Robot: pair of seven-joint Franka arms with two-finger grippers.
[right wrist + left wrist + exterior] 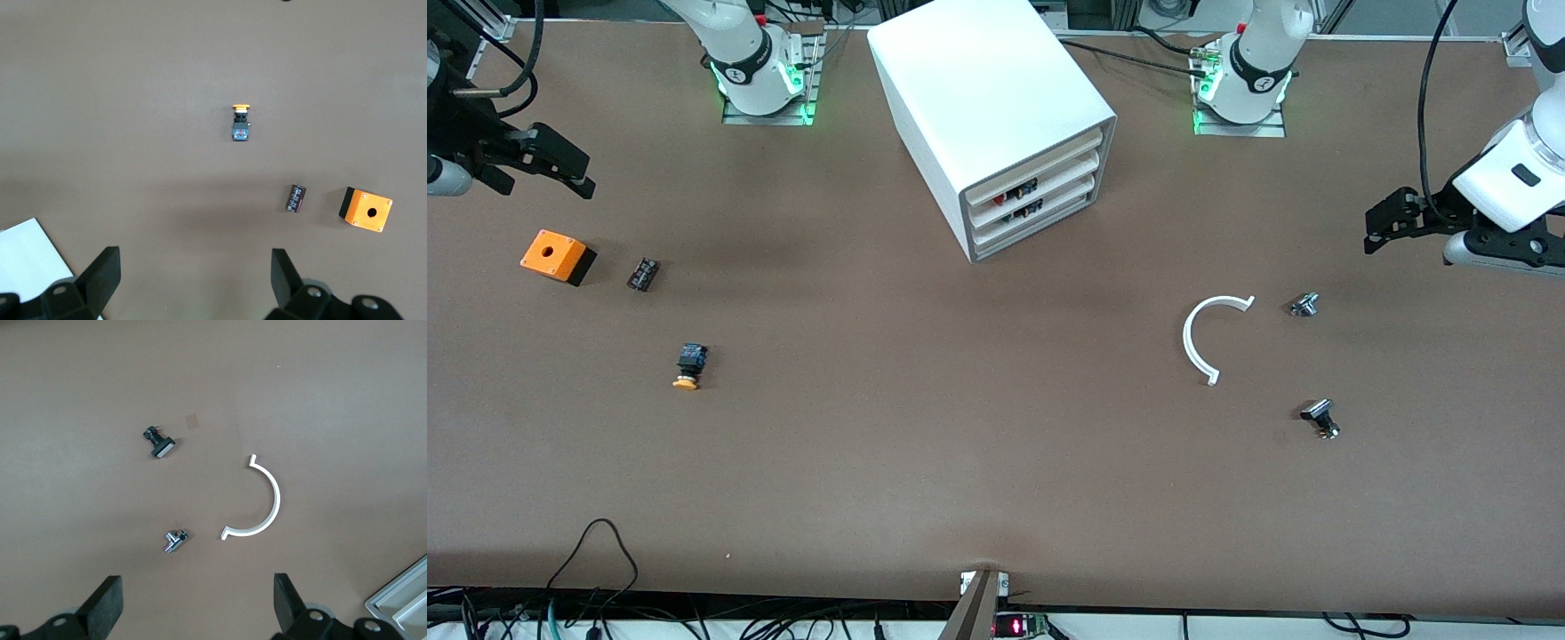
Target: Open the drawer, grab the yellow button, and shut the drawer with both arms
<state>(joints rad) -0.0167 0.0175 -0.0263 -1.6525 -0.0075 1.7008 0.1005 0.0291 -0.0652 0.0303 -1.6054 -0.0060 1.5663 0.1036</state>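
- Right gripper (pixel 560 173) hangs in the air at the right arm's end of the table, over bare tabletop just above the orange box (pixel 557 256); its two black fingers (pixel 100 277) stand wide apart with nothing between them.
- Orange box with a round hole in its top sits on the table (pixel 925 427), and a small black block (pixel 643 273) lies just beside it, toward the cabinet.
- Button (pixel 689 365), with its orange-yellow cap, blue band and black body, lies on its side on the open table, nearer to the front camera than the black block and apart from it; its cap points toward the front camera.
- White three-drawer cabinet (pixel 996 98) stands between the two arm bases. Its top drawer (pixel 1040 165) sits flush in the cabinet, shut; red and black parts show through the slots of the two lower drawers.
- White half-ring (pixel 1199 338) lies flat toward the left arm's end of the table.
- Small silver part (pixel 1304 305) lies near the half-ring, and a black-and-silver part (pixel 1320 418) lies nearer to the front camera than it.
- Left gripper (pixel 1383 222) hangs in the air at the left arm's end, over bare tabletop near the silver part; its fingers (pixel 107 603) are spread wide and hold nothing.
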